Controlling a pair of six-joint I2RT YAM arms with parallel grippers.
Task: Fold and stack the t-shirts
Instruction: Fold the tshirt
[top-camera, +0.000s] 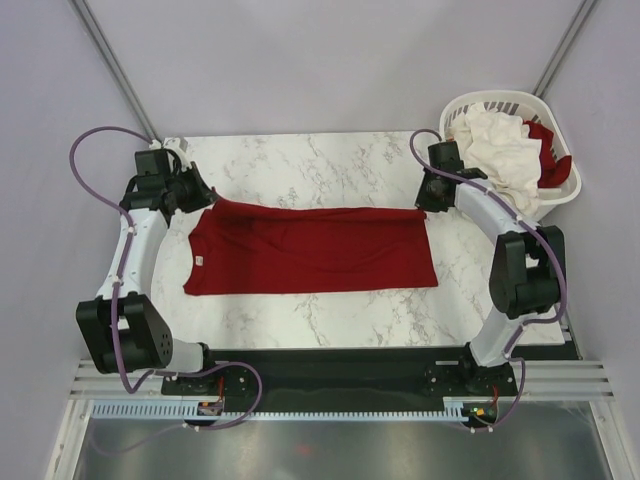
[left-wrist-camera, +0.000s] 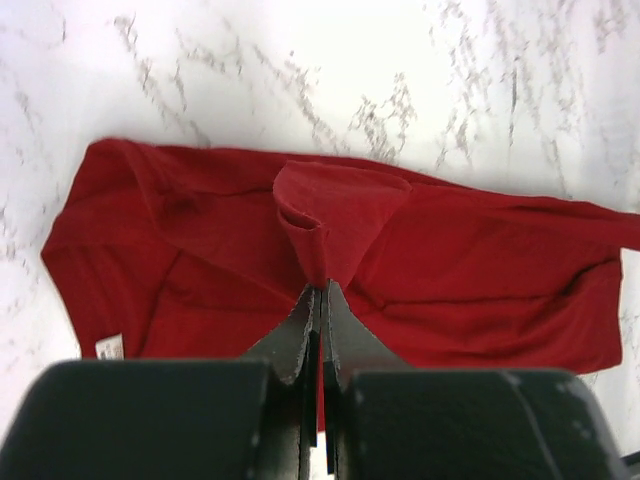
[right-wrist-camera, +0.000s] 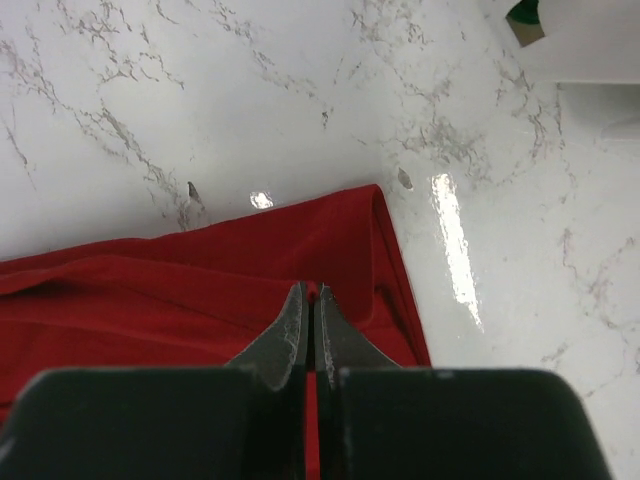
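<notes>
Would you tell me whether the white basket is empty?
No, the basket holds crumpled white cloth and some dark red cloth.

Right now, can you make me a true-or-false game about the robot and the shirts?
1. The left tool is pinching the red shirt. True.
2. The right tool is wide open. False: it is shut on the red shirt too.
3. Most of the red shirt lies flat on the marble table. True.
4. The basket is empty. False: a white shirt is piled in it.
</notes>
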